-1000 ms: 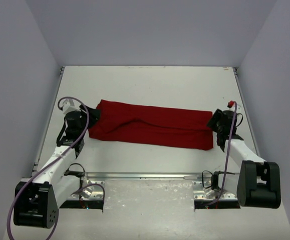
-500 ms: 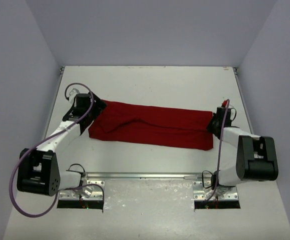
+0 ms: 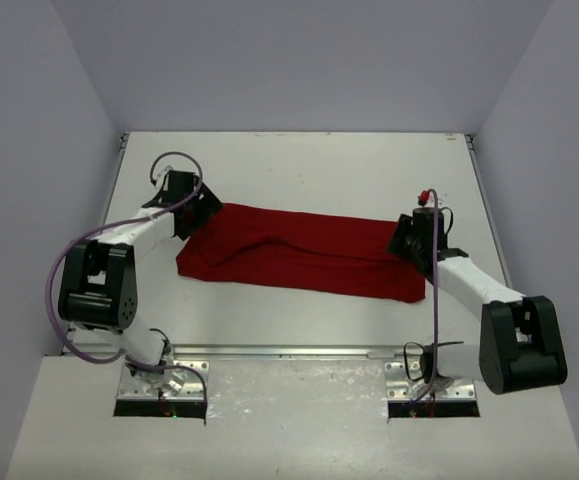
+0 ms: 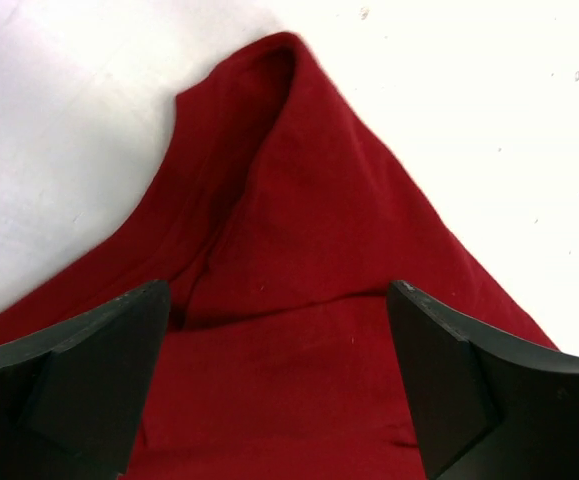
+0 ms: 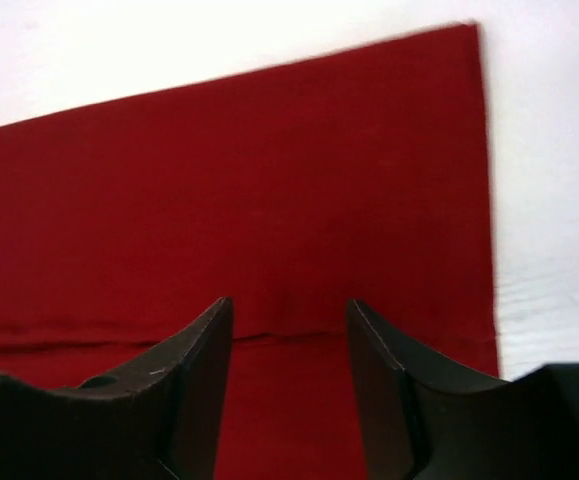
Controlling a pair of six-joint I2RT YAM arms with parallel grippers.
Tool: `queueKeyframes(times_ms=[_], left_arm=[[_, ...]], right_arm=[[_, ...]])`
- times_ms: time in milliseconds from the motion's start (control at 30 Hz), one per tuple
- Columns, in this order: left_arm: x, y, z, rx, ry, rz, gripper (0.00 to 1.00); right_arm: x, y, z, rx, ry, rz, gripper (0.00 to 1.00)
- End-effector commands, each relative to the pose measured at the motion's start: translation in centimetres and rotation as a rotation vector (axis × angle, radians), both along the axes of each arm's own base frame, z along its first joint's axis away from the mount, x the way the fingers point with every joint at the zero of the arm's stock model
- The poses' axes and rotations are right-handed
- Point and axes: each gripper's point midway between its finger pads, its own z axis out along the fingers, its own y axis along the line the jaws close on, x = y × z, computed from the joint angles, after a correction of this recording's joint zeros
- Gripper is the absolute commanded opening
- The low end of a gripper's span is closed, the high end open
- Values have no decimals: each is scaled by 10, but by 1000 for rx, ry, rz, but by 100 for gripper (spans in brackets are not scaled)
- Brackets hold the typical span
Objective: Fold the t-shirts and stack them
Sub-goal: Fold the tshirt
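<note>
Left hand (image 3: 202,207): jaws wide apart, nothing clamped, sitting over the shirt's (image 3: 299,250) 9 o'clock end. Left wrist view: red cloth fills the gap between the fingers (image 4: 89,370), and a rumpled ridge runs up to a corner at 12 o'clock.

Right hand (image 3: 402,240): jaws part open, nothing between them, over the shirt's 3 o'clock end. Right wrist view: cloth is flat below, with one straight fold edge crossing just ahead of the hand. The shirt's side edge is at 3 o'clock, bare bench (image 3: 299,165) beyond it.

Shirt lies mid-bench as a long band running 9 to 3, its 3 o'clock end dropped slightly toward 6.
</note>
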Motion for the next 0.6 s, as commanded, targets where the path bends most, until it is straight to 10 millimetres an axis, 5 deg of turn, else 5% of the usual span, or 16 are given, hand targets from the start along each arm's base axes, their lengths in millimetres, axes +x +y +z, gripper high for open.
queueKeyframes(times_ms=[0, 133, 333, 567], left_arm=[[16, -11, 3, 50, 3, -120, 88], [11, -47, -3, 46, 15, -215, 84], [10, -80, 0, 212, 66, -318, 80], [16, -71, 0, 398, 149, -321, 80]], right_arm=[[9, 24, 30, -32, -106, 96, 50], [1, 48, 54, 16, -170, 176, 57], [-21, 80, 63, 82, -145, 306, 57], [-33, 88, 64, 111, -137, 350, 57]])
